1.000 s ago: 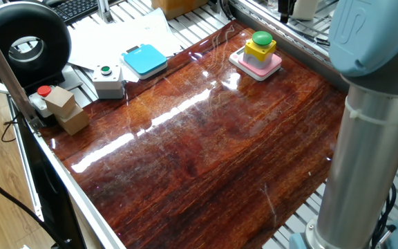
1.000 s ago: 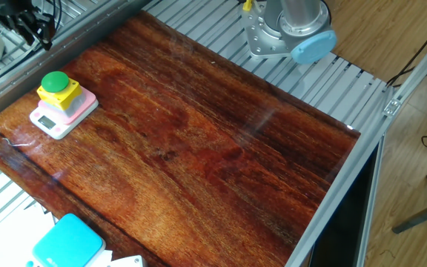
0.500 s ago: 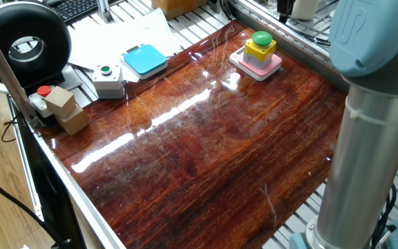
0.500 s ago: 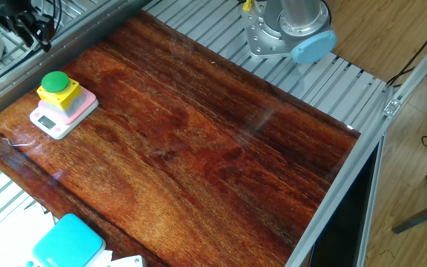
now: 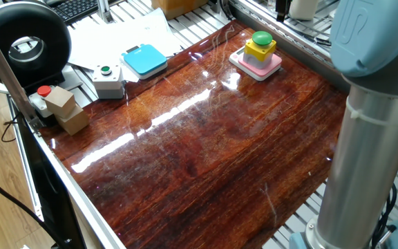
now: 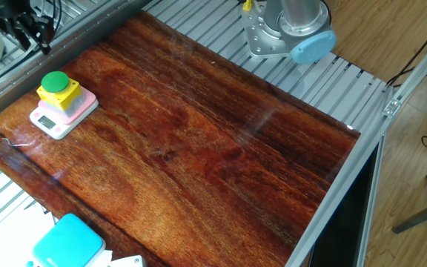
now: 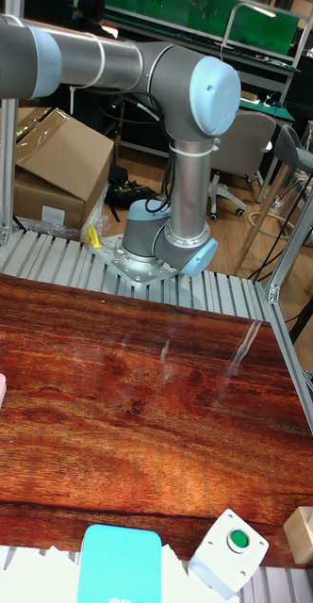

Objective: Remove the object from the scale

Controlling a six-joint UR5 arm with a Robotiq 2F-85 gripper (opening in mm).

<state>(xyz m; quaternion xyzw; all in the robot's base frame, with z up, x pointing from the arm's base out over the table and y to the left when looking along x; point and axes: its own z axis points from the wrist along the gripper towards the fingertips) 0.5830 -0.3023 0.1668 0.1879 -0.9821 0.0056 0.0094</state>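
The object [image 5: 260, 45], a yellow box with a round green dome button, sits on the scale [image 5: 253, 68], a pink-topped white pad at the far right corner of the wooden table. In the other fixed view the object [image 6: 56, 87] rests on the scale [image 6: 50, 119] near the left edge. My gripper [image 6: 25, 26] shows only as dark fingers at the top left corner, above and behind the object and apart from it. Its jaw state is too cut off to read. The tall view shows just a yellow and pink sliver at its left edge.
A light-blue pad [image 5: 144, 59] lies beside a pale grey box with a small green button [image 5: 107, 79]. A red-button box [image 5: 41, 97] and wooden blocks [image 5: 66, 109] sit at the left edge. The arm's grey column [image 5: 372, 138] stands at the right, on its base [image 6: 284, 30].
The dark gripper at the frame's corner has shifted very slightly. The object and the scale have not moved.
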